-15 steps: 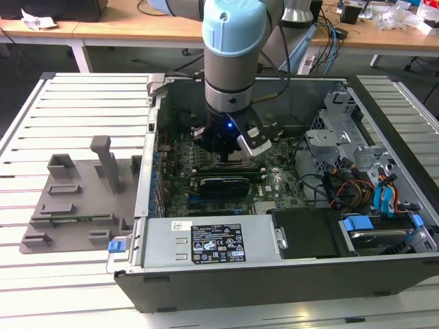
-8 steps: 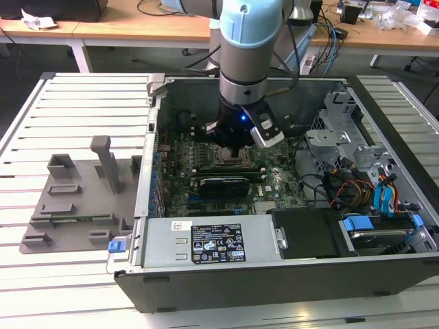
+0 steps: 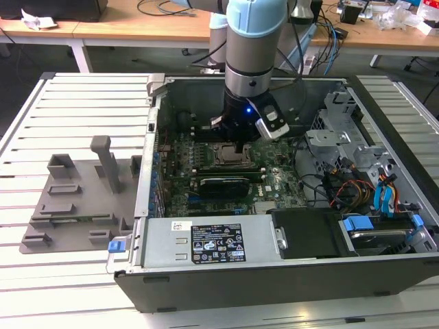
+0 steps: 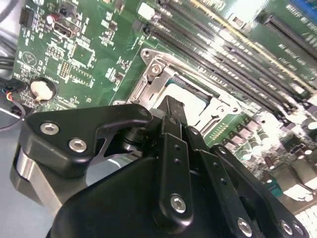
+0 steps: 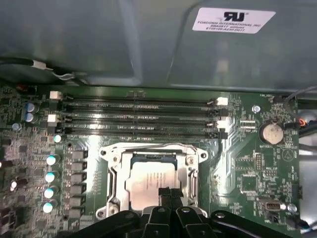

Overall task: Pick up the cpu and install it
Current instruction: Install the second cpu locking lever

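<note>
Gripper hangs low over the motherboard, fingers pressed together with nothing between them. The cpu lies flat in the socket frame, directly beneath the fingertips; whether they touch is unclear.

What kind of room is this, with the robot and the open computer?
Probably a robotics lab or workshop. A robot arm reaches into an opened computer case on a slatted metal table, and wooden desks behind carry loose cables.
</note>
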### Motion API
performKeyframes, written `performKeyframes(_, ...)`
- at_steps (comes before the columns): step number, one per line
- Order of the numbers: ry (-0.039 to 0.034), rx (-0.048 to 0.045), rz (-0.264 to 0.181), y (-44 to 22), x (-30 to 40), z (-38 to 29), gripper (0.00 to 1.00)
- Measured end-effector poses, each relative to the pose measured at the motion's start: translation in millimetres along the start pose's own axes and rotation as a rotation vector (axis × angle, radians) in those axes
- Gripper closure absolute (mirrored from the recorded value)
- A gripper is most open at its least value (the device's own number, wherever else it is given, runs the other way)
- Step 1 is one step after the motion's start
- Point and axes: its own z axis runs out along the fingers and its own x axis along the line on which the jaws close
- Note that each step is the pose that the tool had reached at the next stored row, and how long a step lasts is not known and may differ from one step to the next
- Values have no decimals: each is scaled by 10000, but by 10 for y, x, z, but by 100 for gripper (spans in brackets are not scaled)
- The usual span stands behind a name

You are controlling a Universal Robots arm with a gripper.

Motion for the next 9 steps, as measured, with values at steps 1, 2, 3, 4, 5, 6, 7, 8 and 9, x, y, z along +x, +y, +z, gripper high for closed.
performKeyframes(1, 6, 189, -8, 30, -2, -15, 89)
performKeyframes(2, 14, 458, -18, 71, -3, -42, 89)
performKeyframes(3, 17, 545, -21, 79, -5, -74, 89)
performKeyframes(4, 17, 586, -25, 86, -8, -126, 89)
performKeyframes(5, 17, 609, -25, 90, -10, -170, 89)
performKeyframes(6, 18, 624, -25, 93, -11, -201, 89)
performKeyframes(7, 19, 635, -26, 95, -12, -222, 89)
performKeyframes(8, 19, 642, -25, 97, -12, -236, 89)
performKeyframes(9, 18, 649, -26, 98, -13, -247, 89)
